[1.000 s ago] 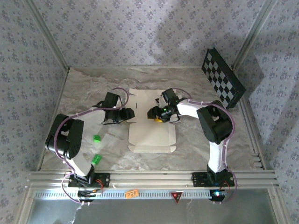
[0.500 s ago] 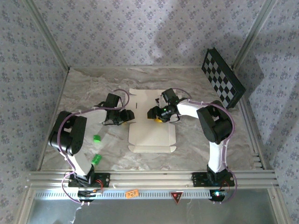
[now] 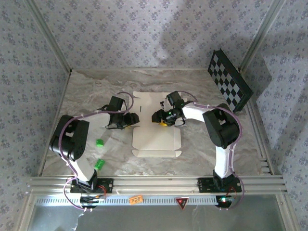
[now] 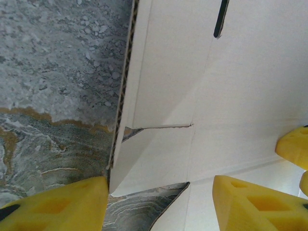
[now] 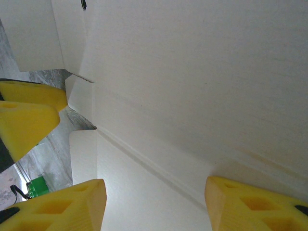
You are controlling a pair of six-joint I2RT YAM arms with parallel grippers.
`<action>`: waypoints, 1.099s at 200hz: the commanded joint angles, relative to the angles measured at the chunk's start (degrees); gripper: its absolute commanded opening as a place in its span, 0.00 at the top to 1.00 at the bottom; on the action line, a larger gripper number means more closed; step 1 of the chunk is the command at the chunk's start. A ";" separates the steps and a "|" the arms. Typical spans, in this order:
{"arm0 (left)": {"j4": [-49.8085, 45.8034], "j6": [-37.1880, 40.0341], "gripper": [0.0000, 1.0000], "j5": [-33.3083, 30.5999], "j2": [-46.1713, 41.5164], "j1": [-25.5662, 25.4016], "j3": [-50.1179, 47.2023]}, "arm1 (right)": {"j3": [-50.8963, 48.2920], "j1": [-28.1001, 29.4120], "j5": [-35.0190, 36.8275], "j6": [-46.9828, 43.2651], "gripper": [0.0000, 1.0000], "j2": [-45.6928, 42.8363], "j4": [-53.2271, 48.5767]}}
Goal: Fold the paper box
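cream paper box [image 3: 156, 135] under both jaws

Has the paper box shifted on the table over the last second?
No. The paper box sits just as far from the checkerboard panel as before.

Paper box [image 3: 156, 137] cream-white; checkerboard panel [image 3: 229, 80] black-white; table [image 3: 94, 96] grey-marbled.

paper box [image 5: 192, 72] edges beyond the right wrist view; tiny indistinct green objects [image 3: 99, 142]
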 commanded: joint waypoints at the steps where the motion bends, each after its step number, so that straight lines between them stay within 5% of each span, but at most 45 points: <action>1: -1.77 0.24 0.39 -3.35 -2.30 0.11 0.02 | -2.32 0.08 2.44 0.62 0.41 0.16 -4.73; 92: 1.39 -1.08 0.45 3.30 1.71 0.19 1.15 | -1.98 0.17 2.60 0.47 0.41 0.00 -5.22; 220: -3.20 -0.07 0.52 3.47 -4.26 -0.03 2.89 | -1.54 0.06 2.55 0.26 0.41 -0.03 -5.58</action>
